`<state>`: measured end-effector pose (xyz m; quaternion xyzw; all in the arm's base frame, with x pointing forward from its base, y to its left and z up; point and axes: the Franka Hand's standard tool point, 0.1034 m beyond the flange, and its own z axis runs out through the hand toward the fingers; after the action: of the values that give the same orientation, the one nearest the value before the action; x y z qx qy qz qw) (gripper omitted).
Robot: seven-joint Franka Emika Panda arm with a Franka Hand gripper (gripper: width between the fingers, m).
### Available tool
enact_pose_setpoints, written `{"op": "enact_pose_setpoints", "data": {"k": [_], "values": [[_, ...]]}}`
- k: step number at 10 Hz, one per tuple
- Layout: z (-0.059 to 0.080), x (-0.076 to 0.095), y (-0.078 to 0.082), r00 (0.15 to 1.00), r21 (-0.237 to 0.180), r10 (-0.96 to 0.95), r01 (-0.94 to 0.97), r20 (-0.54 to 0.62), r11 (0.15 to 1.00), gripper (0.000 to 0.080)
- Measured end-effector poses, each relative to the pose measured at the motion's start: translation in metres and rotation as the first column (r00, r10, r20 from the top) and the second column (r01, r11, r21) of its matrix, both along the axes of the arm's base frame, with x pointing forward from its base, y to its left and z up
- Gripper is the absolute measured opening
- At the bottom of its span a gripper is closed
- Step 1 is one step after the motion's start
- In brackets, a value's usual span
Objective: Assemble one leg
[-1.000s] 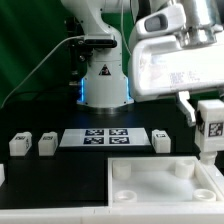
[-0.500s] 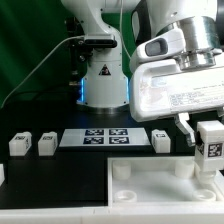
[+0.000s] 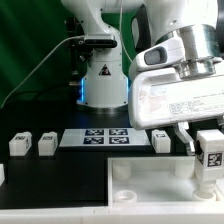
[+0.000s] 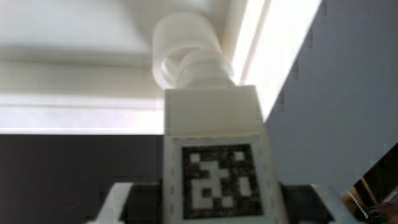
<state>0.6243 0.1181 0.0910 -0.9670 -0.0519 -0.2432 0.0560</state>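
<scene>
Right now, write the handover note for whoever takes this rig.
Gripper: shut on one leg, held upright.
Leg: over the near corner of the square top on the exterior view's right, its end pointing at the corner socket. Cannot tell whether it touches.
Other legs: two on the table at the exterior view's left, one by the marker board.
Done: leg picked up and at the corner.
Left: seat it in the socket, fasten, let go.
</scene>
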Motion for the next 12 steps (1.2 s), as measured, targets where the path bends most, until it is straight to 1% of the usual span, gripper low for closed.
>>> {"op": "enact_pose_setpoints", "data": {"k": [2,5,7,12], "values": [[-0.003,0.001,-0.001,1.000,-0.001,0.001,-0.001,0.005,1.000,0.0293],[-0.013,0.000,0.000,1.000,0.000,0.000,0.000,0.014,1.000,0.0293],[-0.017,-0.002,0.000,1.000,0.004,-0.013,0.013,0.024,1.000,0.0294],[-0.019,-0.004,0.000,0.993,0.010,-0.073,0.072,0.089,0.997,0.0294]]}}
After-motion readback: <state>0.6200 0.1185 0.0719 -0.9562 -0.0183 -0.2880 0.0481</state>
